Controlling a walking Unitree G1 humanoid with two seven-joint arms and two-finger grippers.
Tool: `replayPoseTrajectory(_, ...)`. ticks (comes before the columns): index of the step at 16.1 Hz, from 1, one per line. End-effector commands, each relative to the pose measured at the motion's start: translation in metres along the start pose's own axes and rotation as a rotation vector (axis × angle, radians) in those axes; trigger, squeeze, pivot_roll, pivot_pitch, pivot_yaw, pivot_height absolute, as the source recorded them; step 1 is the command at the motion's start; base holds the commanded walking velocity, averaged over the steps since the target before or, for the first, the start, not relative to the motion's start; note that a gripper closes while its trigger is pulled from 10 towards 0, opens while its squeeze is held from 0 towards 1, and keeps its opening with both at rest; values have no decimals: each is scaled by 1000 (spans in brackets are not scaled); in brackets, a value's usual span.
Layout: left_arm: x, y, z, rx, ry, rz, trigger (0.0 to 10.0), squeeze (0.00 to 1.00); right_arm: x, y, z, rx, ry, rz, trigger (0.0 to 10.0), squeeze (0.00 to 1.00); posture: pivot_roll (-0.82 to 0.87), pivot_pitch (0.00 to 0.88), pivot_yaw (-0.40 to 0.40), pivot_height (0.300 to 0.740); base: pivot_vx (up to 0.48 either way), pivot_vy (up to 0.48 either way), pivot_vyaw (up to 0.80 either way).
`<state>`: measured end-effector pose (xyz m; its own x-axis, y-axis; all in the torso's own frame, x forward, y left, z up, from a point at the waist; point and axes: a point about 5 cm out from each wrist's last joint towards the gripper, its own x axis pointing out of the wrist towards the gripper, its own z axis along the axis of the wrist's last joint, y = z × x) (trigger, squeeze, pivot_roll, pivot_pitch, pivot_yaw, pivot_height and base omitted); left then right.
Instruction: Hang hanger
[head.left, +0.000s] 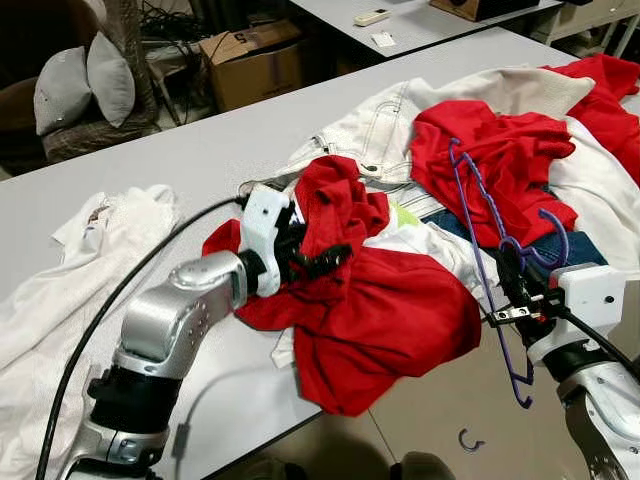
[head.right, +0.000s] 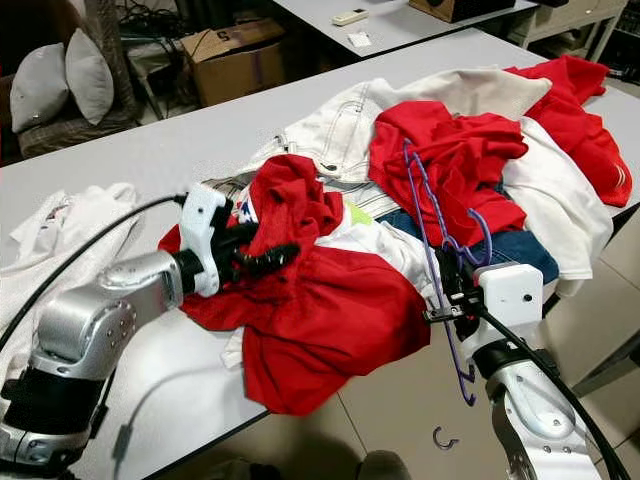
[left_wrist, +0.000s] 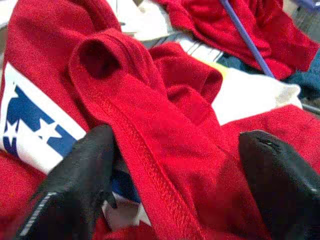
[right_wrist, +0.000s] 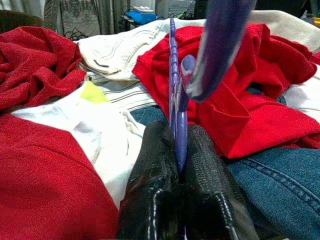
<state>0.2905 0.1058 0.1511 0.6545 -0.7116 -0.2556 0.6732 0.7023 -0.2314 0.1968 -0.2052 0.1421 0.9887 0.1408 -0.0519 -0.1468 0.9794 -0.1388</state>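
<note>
A purple hanger (head.left: 478, 228) stands tilted over the clothes pile at the table's right end. My right gripper (head.left: 512, 288) is shut on its shoulder just below the hook, and in the right wrist view the shoulder (right_wrist: 176, 100) sits pinched between both black fingers (right_wrist: 150, 180). A red T-shirt (head.left: 385, 315) with a white and blue print lies bunched at the table's front edge. My left gripper (head.left: 320, 262) is pushed into its folds. In the left wrist view its fingers (left_wrist: 75, 190) stand apart, open on either side of a red fabric ridge (left_wrist: 150, 145).
On the grey table (head.left: 200, 160) lie white jeans (head.left: 370, 125), another red garment (head.left: 500, 150), blue denim (head.left: 570, 245) and a white cloth (head.left: 60, 290) at the left. A cardboard box (head.left: 250, 60) and cushions (head.left: 85, 85) stand behind. A small hook (head.left: 470, 441) lies on the floor.
</note>
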Motion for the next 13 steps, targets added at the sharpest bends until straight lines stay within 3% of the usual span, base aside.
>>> replayPoseTrajectory(1, -2, 3, 3, -5, -21, 17, 0, 0, 0, 0, 2, -9, -16, -7, 10000, 0, -241, 0, 127, 740, 0, 0, 0)
replayPoseTrajectory(9, -10, 19, -2, 64, 49, 98, 0, 0, -1, -2, 3, -16, -11, -5, 10000, 0, -238, 0, 120, 740, 0, 0, 0)
replayPoseTrajectory(13, -12, 24, -4, 173, 111, 120, 0, 0, -1, -3, 3, -19, -14, -4, 10000, 0, -237, 0, 119, 740, 0, 0, 0)
